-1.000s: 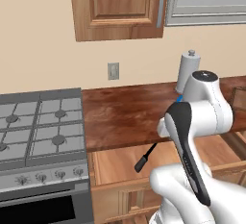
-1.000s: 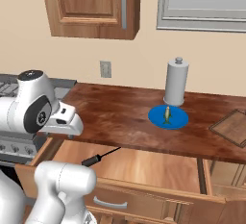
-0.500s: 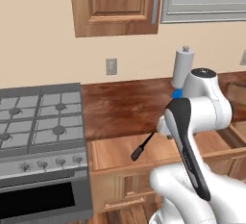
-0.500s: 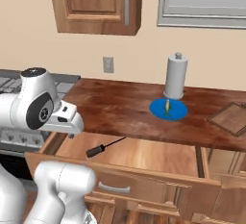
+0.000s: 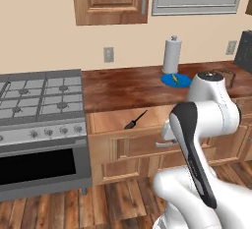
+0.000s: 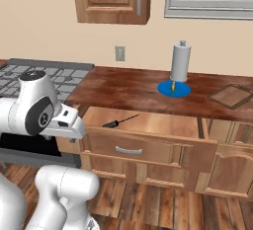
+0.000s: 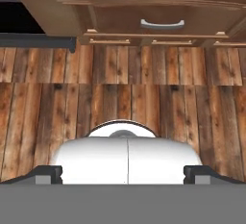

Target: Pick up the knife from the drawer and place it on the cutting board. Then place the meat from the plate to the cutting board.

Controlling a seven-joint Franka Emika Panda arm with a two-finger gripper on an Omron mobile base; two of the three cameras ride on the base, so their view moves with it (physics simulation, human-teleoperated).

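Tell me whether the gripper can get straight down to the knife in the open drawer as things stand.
Probably yes. The drawer is pulled out, and the knife lies bare on its floor with nothing over it. The open gripper is back from the drawer front, facing the wooden floor, so the arm must first swing up and forward.

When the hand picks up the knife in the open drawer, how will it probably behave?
The knife looks thin and rigid, so it probably stays stiff. Its rounded black handle may roll or slip between the fingers. It lies flat on the drawer floor, so getting under the thin blade seems hard; gripping the thicker handle looks safer.
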